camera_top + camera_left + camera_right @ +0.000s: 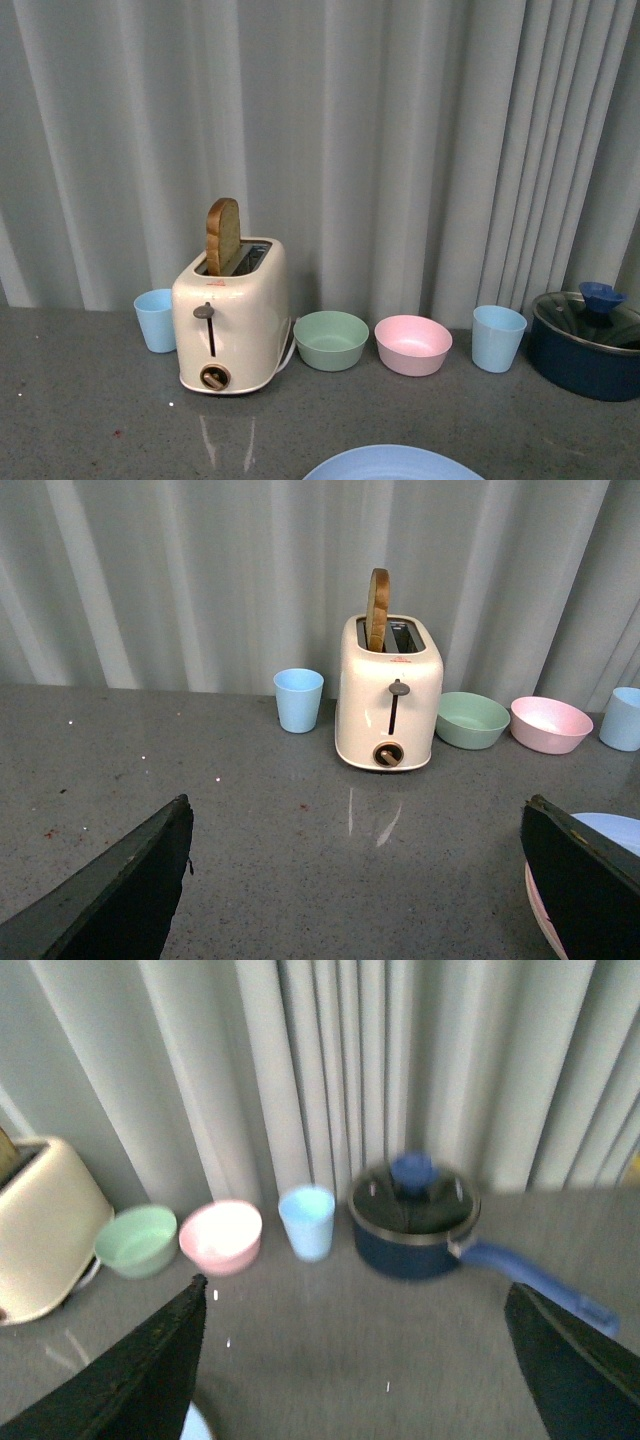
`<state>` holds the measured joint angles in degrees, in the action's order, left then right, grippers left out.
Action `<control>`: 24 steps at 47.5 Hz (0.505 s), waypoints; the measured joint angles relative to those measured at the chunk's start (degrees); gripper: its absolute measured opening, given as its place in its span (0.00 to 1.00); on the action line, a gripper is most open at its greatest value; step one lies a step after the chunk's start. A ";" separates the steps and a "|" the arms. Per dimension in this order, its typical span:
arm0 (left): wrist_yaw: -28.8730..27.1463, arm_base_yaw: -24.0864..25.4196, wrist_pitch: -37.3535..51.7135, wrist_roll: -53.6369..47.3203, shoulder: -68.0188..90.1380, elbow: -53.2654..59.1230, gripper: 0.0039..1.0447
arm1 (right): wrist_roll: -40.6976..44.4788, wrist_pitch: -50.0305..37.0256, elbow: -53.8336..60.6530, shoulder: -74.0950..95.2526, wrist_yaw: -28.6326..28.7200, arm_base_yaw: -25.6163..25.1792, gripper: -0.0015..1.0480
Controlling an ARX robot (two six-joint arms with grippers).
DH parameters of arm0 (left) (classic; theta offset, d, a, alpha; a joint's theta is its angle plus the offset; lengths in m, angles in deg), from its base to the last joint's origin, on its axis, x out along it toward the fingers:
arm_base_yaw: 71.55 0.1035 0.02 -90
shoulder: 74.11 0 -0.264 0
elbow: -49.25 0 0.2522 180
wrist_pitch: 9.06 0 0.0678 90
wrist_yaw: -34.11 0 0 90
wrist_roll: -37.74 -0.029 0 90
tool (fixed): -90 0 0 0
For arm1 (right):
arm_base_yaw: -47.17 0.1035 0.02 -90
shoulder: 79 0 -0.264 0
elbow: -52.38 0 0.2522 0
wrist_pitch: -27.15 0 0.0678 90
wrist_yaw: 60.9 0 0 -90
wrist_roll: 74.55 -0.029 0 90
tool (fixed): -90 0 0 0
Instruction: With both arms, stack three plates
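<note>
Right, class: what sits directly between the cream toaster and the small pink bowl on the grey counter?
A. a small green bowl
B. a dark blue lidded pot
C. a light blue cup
A: in the front view the small green bowl sits between the cream toaster and the small pink bowl.

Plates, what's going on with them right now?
Nothing is being held. The left gripper and right gripper are both open and empty above the grey counter. The light blue plate shows at the near edge; in the left wrist view it seems to sit on a pink plate. No cream plate is visible.
</note>
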<state>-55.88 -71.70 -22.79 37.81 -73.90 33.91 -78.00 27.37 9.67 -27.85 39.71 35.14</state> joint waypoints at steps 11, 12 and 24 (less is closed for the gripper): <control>0.00 0.00 0.00 0.00 0.00 0.00 0.94 | 2.78 -1.07 11.52 -18.53 -3.10 4.39 0.49; 0.00 0.00 0.00 0.00 0.00 0.00 0.94 | 2.89 -1.09 12.20 -19.47 -3.30 4.70 0.45; 0.00 0.00 0.00 0.00 0.00 0.00 0.94 | 3.41 -1.40 19.39 -25.83 -10.16 11.74 0.03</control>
<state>-55.88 -71.70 -22.79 37.81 -73.90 33.91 -74.59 25.97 29.06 -53.68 29.55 46.88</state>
